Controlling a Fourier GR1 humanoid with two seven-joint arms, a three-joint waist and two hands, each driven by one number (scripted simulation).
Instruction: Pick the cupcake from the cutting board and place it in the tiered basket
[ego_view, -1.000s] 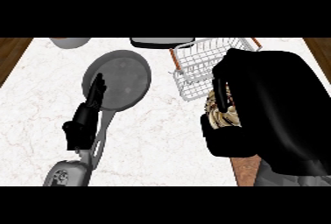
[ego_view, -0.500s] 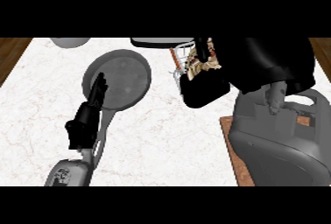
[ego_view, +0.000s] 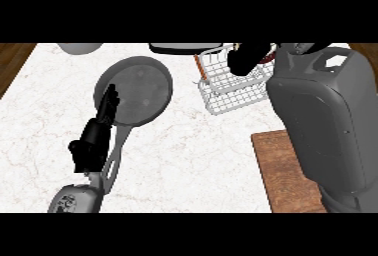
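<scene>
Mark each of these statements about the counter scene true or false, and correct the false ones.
1. The right hand is over the wire basket. True.
2. The left hand is curled round the pan's handle. False: its fingers are straight, lying beside the pan.
3. The cutting board lies at the counter's right side, partly hidden by the right forearm. True.
4. The cupcake sits in plain view on the cutting board. False: no cupcake shows on the board's visible part.
5. The pan stands inside the basket. False: it lies on the counter, left of the basket.
</scene>
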